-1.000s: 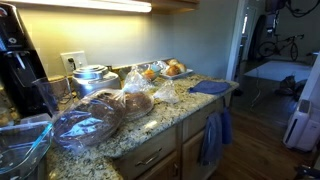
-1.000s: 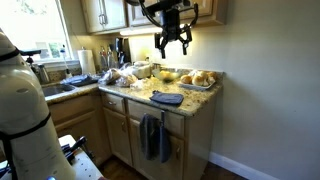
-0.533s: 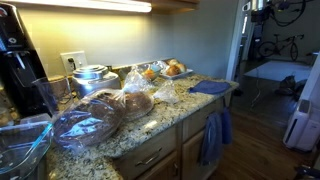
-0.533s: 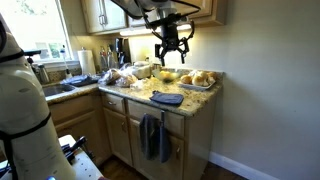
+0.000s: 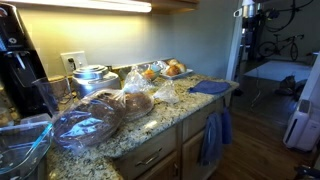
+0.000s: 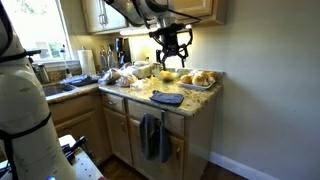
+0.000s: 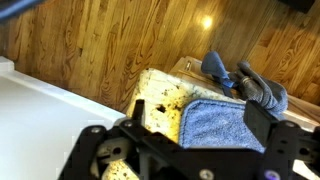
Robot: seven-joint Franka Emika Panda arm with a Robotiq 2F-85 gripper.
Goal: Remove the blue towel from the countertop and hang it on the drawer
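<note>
The blue towel (image 5: pixel 210 87) lies folded flat at the end corner of the speckled granite countertop (image 5: pixel 165 115). It also shows in an exterior view (image 6: pixel 167 98) and in the wrist view (image 7: pixel 215 125). My gripper (image 6: pixel 172 58) hangs in the air well above the countertop's end, open and empty. In the wrist view its two fingers (image 7: pixel 198 108) frame the towel far below. The arm enters an exterior view at the top right (image 5: pixel 247 12). A longer, duller blue-grey towel (image 6: pixel 152 137) hangs on the drawer front below the countertop, seen also in the wrist view (image 7: pixel 250 85).
A tray of bread rolls (image 6: pixel 198 78) stands behind the towel. Plastic-wrapped loaves of bread, a metal pot (image 5: pixel 92 76) and a black coffee maker (image 5: pixel 18 60) crowd the counter. A wall is close behind. Wood floor (image 7: pixel 110 50) lies beyond the counter's end.
My gripper has come lower toward the countertop's end and stays open. It now shows at the top right of an exterior view. The towels have not moved.
</note>
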